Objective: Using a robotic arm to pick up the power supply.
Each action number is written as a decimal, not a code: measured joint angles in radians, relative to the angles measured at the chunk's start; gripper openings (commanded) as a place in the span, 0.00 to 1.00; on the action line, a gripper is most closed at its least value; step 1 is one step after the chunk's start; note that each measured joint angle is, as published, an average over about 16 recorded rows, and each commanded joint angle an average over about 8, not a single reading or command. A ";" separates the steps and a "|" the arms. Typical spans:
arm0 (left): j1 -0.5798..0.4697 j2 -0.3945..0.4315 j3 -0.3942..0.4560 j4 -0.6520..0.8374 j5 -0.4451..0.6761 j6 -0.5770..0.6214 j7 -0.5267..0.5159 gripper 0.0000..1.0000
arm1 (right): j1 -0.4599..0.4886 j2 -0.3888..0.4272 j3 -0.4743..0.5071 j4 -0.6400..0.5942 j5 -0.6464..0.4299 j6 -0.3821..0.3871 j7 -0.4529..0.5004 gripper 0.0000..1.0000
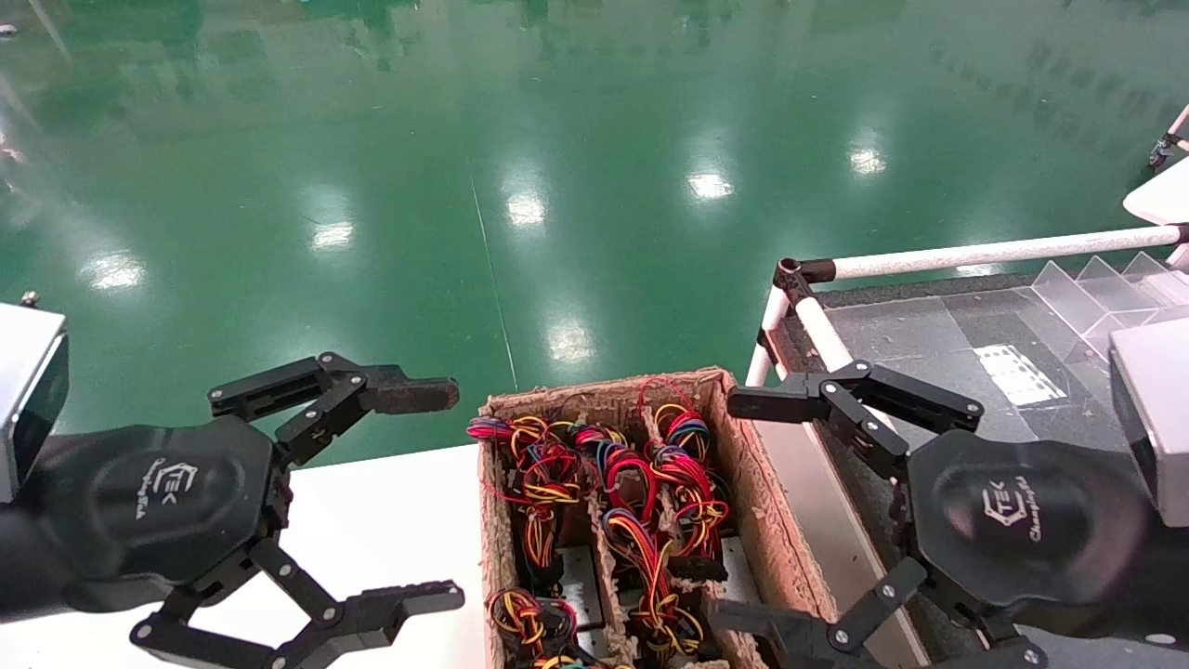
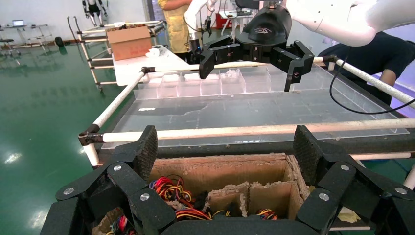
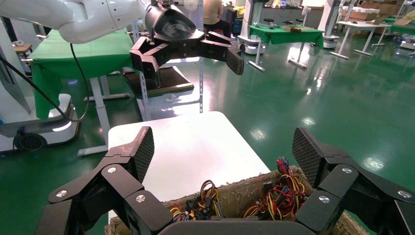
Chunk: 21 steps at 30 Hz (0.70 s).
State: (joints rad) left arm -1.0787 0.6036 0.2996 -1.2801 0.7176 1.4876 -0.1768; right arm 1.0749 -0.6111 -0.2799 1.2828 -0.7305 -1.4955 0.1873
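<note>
A cardboard box (image 1: 743,465) with dividers stands between my two grippers. It holds several power supply units. Mostly their red, yellow and orange wire bundles (image 1: 641,483) show, with bits of silver casing (image 1: 578,567) low in the compartments. My left gripper (image 1: 437,497) hovers open just left of the box, above the white table. My right gripper (image 1: 743,511) is open at the box's right wall. Seen from the left wrist, the left gripper (image 2: 226,152) spans the box (image 2: 220,171). From the right wrist, the right gripper (image 3: 222,152) spans the wire bundles (image 3: 288,196). Neither holds anything.
The box sits on a white table (image 1: 372,520) by its far edge, with green floor (image 1: 557,186) beyond. To the right is a rack framed by white tubes (image 1: 975,251), with a dark clear-covered top and clear plastic dividers (image 1: 1096,288).
</note>
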 measured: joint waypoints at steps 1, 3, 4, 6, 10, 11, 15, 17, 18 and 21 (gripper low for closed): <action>0.000 0.000 0.000 0.000 0.000 0.000 0.000 1.00 | 0.000 0.000 0.000 0.000 0.000 0.000 0.000 1.00; 0.000 0.000 0.000 0.000 0.000 0.000 0.000 1.00 | 0.000 0.000 0.000 0.000 0.000 0.000 0.000 1.00; 0.000 0.000 0.000 0.000 0.000 0.000 0.000 1.00 | 0.000 0.000 0.000 0.000 0.000 0.000 0.000 1.00; 0.000 0.000 0.000 0.000 0.000 0.000 0.000 1.00 | 0.000 0.000 0.000 0.000 0.000 0.000 0.000 1.00; 0.000 0.000 0.000 0.000 0.000 0.000 0.000 1.00 | 0.000 0.000 0.000 0.000 0.000 0.000 0.000 1.00; 0.000 0.000 0.000 0.000 0.000 0.000 0.000 1.00 | 0.000 0.000 0.000 0.000 0.000 0.000 0.000 1.00; 0.000 0.000 0.000 0.000 0.000 0.000 0.000 1.00 | 0.000 0.000 0.000 0.000 0.000 0.000 0.000 1.00; 0.000 0.000 0.000 0.000 0.000 0.000 0.000 1.00 | 0.000 0.000 0.000 0.000 0.000 0.000 0.000 1.00; 0.000 0.000 0.000 0.000 0.000 0.000 0.000 1.00 | 0.000 0.000 0.000 0.000 0.000 0.000 0.000 1.00; 0.000 0.000 0.000 0.000 0.000 0.000 0.000 1.00 | 0.000 0.000 0.000 0.000 0.000 0.000 0.000 1.00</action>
State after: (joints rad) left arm -1.0787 0.6036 0.2996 -1.2801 0.7176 1.4876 -0.1768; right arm 1.0749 -0.6111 -0.2799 1.2829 -0.7305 -1.4955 0.1873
